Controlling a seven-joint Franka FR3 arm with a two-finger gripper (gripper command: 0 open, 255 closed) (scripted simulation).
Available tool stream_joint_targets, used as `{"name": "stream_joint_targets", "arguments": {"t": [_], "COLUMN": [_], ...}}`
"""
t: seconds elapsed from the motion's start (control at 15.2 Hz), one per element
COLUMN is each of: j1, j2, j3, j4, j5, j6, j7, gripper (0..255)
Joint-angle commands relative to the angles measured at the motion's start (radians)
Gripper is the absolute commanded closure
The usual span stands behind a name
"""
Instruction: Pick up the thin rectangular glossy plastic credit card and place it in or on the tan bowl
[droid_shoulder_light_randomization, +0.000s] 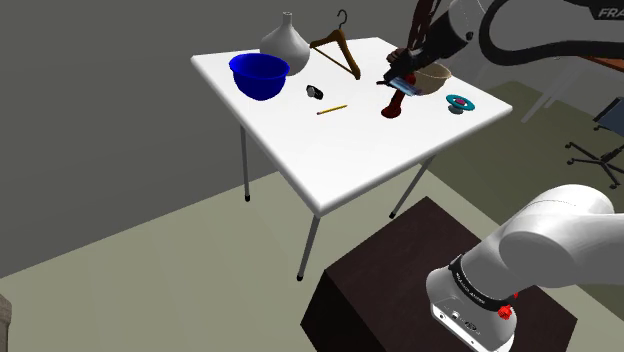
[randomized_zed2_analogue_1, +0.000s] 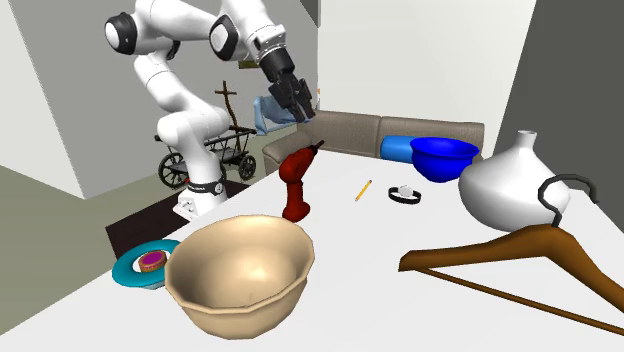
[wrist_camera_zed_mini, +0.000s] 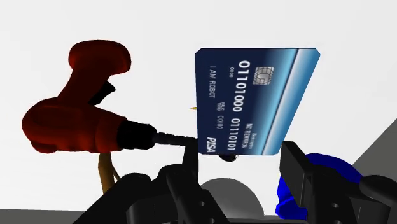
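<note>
Two black fingers (wrist_camera_zed_mini: 296, 165) rise close to the wrist camera, pinching a dark blue credit card (wrist_camera_zed_mini: 254, 102) by its two long edges. The card stands on end between them, and its chip and embossed numbers face the camera. The hand (wrist_camera_zed_mini: 242, 154) therefore holds the task's card clear of the white surface (droid_shoulder_light_randomization: 330, 150).

A red power drill (wrist_camera_zed_mini: 70, 121) stands on the surface, left of the card in the wrist view, its bit pointing toward the hand. In the shoulder view the hand (droid_shoulder_light_randomization: 400, 75) hangs over the drill (droid_shoulder_light_randomization: 393, 105) and just beside the tan bowl (droid_shoulder_light_randomization: 435, 78).

In the second exterior view the tan bowl (randomized_zed2_analogue_1: 240, 295) sits nearest the camera, empty. The hand (randomized_zed2_analogue_1: 292, 100) is high in the air beyond the drill (randomized_zed2_analogue_1: 295, 185).

Farther out on the surface are a yellow pencil (randomized_zed2_analogue_1: 364, 189), a blue bowl (randomized_zed2_analogue_1: 445, 155), a white vase (randomized_zed2_analogue_1: 510, 185) and a wooden hanger (randomized_zed2_analogue_1: 520, 255).

The pickup appears complete and the carry to the bowl is in hand. The next move likely calls for shifting the card over the bowl's opening, lowering it, then spreading the fingers.

The white arm arches up from its stand and bends over the surface, with the hand angled downward.
</note>
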Motion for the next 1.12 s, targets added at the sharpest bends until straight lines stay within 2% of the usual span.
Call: {"name": "stream_joint_targets", "arguments": {"t": [0.0,0.26,0.59,1.06], "j1": [-0.008,-0.009,0.013,0.079], "j2": [0.044,0.14,0.269,0.47], "j3": [-0.052,-0.155,-0.285,-0.476], "j4": [0.028,0.103,0.222,0.433], "j5": [-0.007,-0.01,0.015,0.119], "j6": [0.015,0.033,0.04,0.012], "j7": [-0.054,-0.157,-0.288,-0.491], "gripper": [255,255,255,255]}}
